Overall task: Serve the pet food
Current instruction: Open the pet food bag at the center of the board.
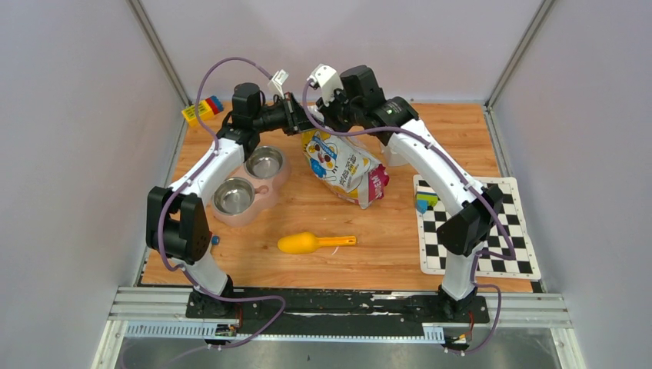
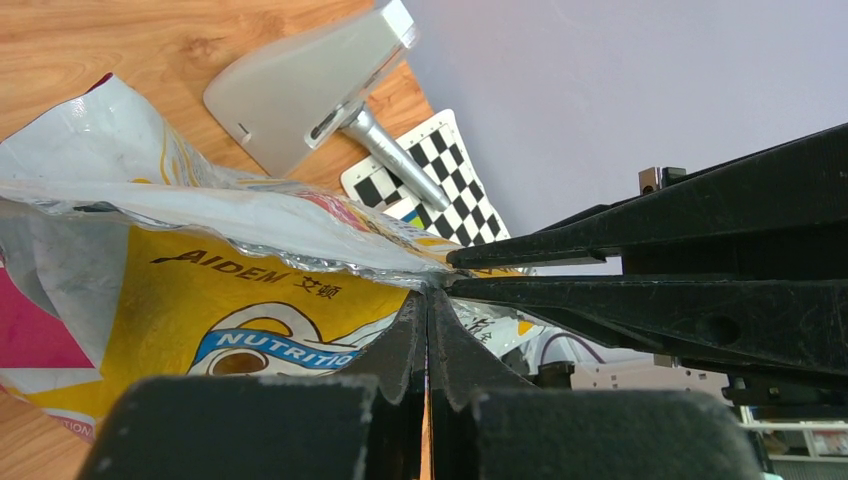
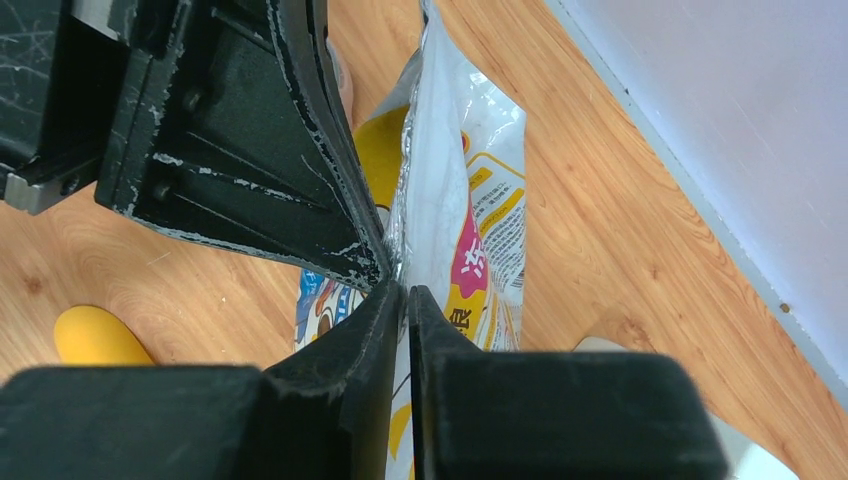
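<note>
The crinkly yellow-and-white pet food bag (image 1: 340, 165) with the cartoon cat hangs above the table's back middle, held by its top edge. My left gripper (image 1: 301, 123) is shut on that edge from the left; in the left wrist view its jaws (image 2: 428, 292) press together on the silver-lined rim of the bag (image 2: 250, 290). My right gripper (image 1: 323, 121) pinches the same rim from the right, and in the right wrist view its jaws (image 3: 405, 292) close on the bag (image 3: 445, 200) with only film between them. The kibble itself is hidden inside.
A pink double steel bowl (image 1: 267, 192) sits left of the bag. A yellow scoop (image 1: 307, 243) lies in front of it. A checkerboard mat (image 1: 477, 231) with small blocks (image 1: 425, 201) lies at right. Coloured blocks (image 1: 204, 109) rest at the back left. A grey-white tool (image 2: 300, 85) lies behind the bag.
</note>
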{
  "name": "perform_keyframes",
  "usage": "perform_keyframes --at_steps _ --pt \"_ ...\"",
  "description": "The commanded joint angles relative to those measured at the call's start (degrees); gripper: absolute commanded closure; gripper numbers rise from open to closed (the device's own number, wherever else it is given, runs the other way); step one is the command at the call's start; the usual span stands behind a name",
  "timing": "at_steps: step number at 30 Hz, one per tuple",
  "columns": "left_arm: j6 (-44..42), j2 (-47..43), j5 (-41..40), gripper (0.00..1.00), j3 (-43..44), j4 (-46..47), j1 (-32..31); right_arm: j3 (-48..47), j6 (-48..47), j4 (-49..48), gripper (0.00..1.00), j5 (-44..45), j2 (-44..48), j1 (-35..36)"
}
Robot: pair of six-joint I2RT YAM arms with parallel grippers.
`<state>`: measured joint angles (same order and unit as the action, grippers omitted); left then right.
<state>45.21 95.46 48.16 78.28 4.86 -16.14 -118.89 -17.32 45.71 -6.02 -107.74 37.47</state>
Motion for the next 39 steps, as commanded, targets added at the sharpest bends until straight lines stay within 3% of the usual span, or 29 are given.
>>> perform_keyframes --at_steps 1,7,39 --pt "-1.51 -3.62 0.88 1.00 0.39 1.51 -0.29 -0.29 -0.17 -2.26 0.91 2.01 0.15 0.02" --pt "-1.26 -3.20 0.93 1.00 0.53 1.64 -0.33 -0.12 0.02 -2.53 1.00 1.98 0.32 0.40" --pt "-2.36 -3.95 0.89 1.00 1.26 0.60 -0.55 0.44 -0.17 -3.27 1.00 3.73 0.73 0.39"
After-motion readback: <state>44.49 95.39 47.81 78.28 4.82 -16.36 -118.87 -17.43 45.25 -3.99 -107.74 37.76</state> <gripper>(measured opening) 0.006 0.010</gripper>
